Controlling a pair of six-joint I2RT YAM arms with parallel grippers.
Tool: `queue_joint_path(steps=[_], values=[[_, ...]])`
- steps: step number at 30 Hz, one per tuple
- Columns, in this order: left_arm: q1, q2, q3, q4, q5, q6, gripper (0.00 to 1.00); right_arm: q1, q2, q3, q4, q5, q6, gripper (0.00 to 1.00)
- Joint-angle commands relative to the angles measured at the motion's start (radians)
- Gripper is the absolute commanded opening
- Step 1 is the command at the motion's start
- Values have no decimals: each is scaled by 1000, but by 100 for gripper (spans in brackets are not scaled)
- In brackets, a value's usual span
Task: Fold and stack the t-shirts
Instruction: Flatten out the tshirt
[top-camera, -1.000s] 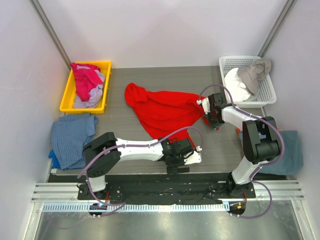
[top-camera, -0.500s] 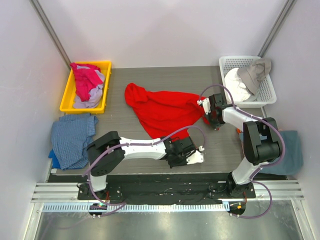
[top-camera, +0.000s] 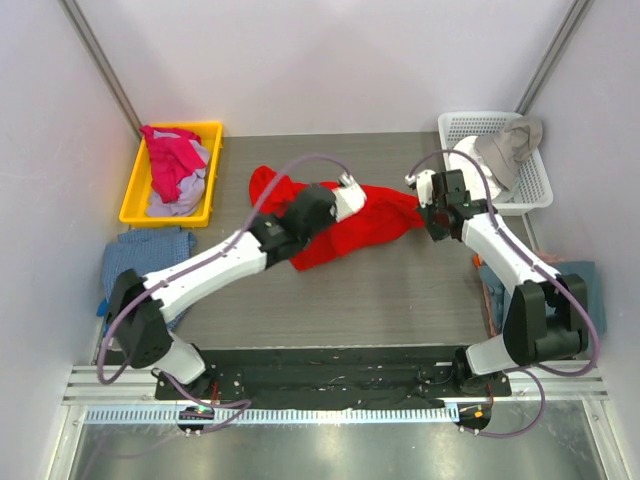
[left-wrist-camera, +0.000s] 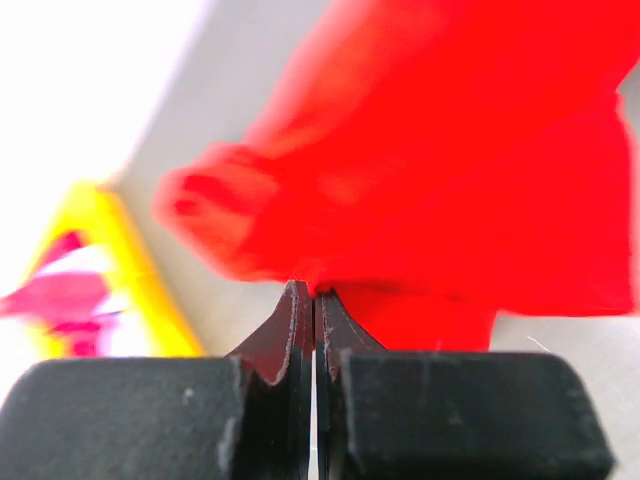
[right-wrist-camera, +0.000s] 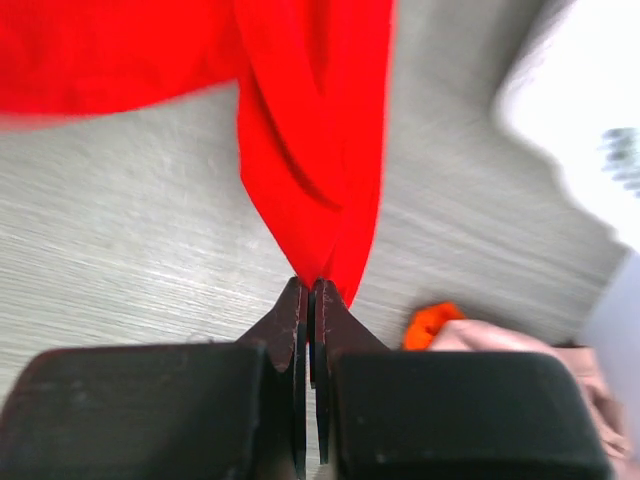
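Observation:
A bright red t-shirt (top-camera: 375, 228) lies bunched across the middle of the table, stretched between my two grippers. My left gripper (top-camera: 343, 200) is over its left part, and in the left wrist view it (left-wrist-camera: 313, 291) is shut on a fold of the red cloth (left-wrist-camera: 450, 180). At the shirt's right end my right gripper (top-camera: 428, 207) pinches a corner. In the right wrist view it (right-wrist-camera: 312, 286) is shut on a narrow point of the red t-shirt (right-wrist-camera: 310, 150), which hangs taut above the grey table.
A yellow bin (top-camera: 133, 207) at the back left holds magenta and lavender t-shirts (top-camera: 172, 160). A white basket (top-camera: 532, 187) with pale cloths stands at the back right. A blue checked cloth (top-camera: 145, 268) lies at the left edge and a teal cloth (top-camera: 590, 300) at the right.
My left gripper shut on the shirt's near edge and swung from the table's front to its middle, pulling the cloth back over itself. The right gripper shifted slightly back, still gripping.

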Motion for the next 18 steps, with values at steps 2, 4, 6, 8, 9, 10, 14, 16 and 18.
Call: queue_joint_path(steps=[2,4,6,8,9,10,14,16,18], values=[[88,-98,156,16,-120,56,0,-2,-107,154,-70,-18,33,1],[111,-108,208,13,-131,63,0,-2,-133,206,-73,3,30,1],[157,-114,248,22,-146,71,0,-4,-159,254,-72,28,22,1],[223,-109,318,37,-149,73,0,-10,-158,376,-72,74,7,1],[248,-108,373,42,-146,68,0,-13,-156,407,-72,85,4,1],[291,-106,404,43,-143,54,0,-28,-150,438,-67,106,5,1],[375,-68,565,46,-134,10,0,-59,-115,580,-20,138,25,1],[415,-17,681,45,-134,-9,0,-67,-66,665,23,152,30,1],[435,51,819,40,-132,-30,0,-76,17,775,39,175,27,1]])
